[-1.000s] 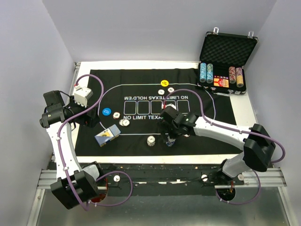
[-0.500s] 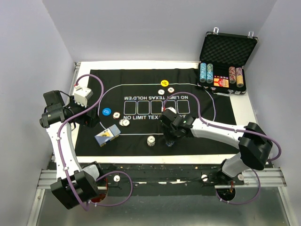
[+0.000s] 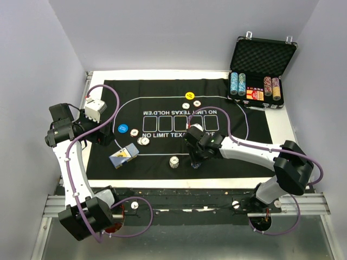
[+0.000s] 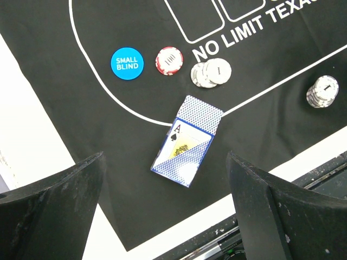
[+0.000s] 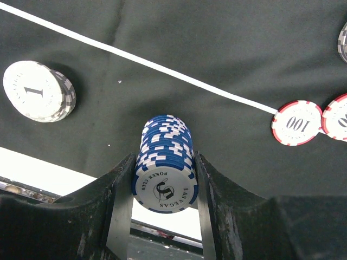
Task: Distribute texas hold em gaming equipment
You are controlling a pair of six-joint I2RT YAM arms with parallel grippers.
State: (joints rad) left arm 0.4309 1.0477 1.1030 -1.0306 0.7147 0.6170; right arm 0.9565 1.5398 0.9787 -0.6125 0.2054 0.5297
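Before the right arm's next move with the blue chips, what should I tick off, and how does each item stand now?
1. Right gripper grip on the blue chip stack: fingers press it from both sides. ok.
2. Stack alignment: the chips form one neat column. ok.
3. Stack seated on the mat: contact is not clear in either view. cannot tell.
4. Clearance: the white chip stack and the red 100 chip lie apart from the fingers. ok.
5. Left gripper: open, holding nothing, over the deck box, away from the right arm. ok.
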